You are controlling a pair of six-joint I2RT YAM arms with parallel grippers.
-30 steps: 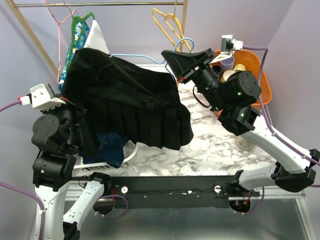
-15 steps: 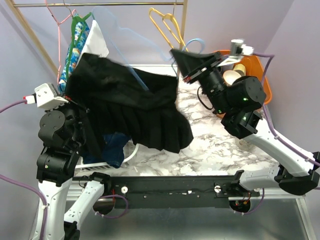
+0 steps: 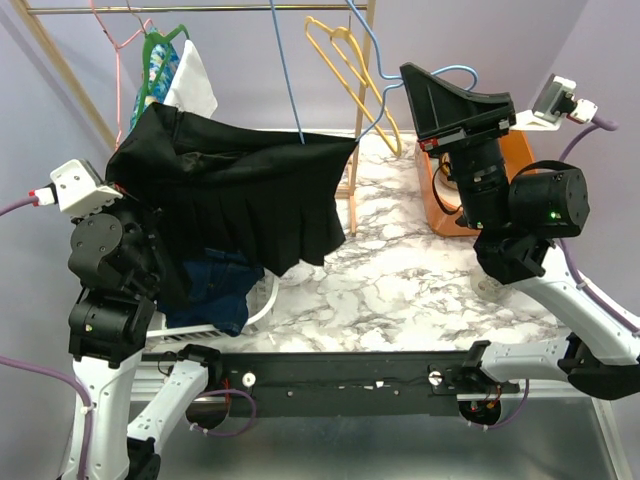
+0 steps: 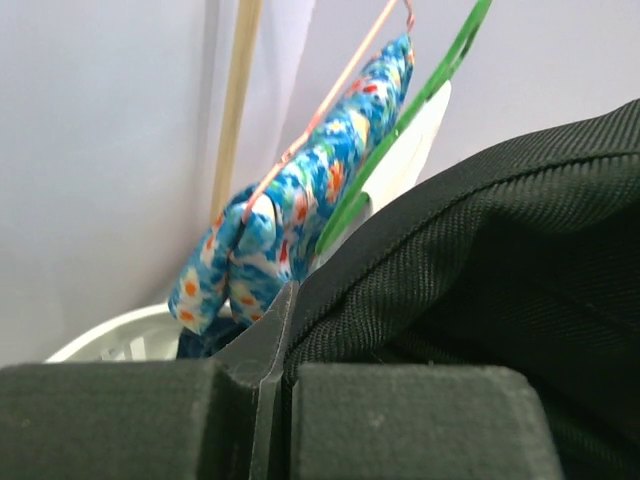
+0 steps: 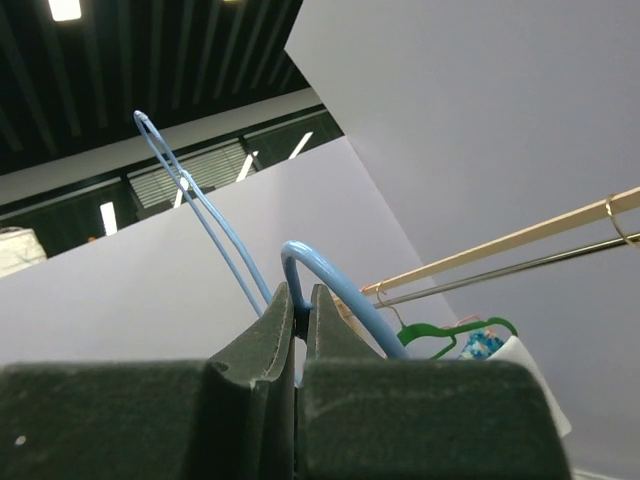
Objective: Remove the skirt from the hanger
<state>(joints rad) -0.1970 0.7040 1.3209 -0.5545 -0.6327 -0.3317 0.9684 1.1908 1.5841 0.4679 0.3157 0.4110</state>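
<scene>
- The large plain black fabric skirt hangs spread in the air at 9 to 10 o'clock of the overhead view. Its narrow top edge is stretched from the left arm toward 12 o'clock, and its hem droops over the white marble-patterned table.
- The thin light-blue wire hanger tilts steeply upward at 12 to 1 o'clock. One arm's end meets the skirt's top edge; whether it sits inside the waist I cannot tell.
- The left gripper is pinched tight on the thick woven waistband. The right gripper is clamped down to a sliver on the hanger's hook wire.
- The cloth looks soft, limp and fairly weighty, likely to sag and drag, so the firm waistband is the best hold. The wire looks light, springy and slick, and may twist in the pinch.
- A narrow navy-blue garment lies at 8 o'clock.
- A blue floral-print garment hangs at 11 o'clock, and a yellow hanger at 12.
- An orange plastic tub sits at 2 o'clock.
</scene>
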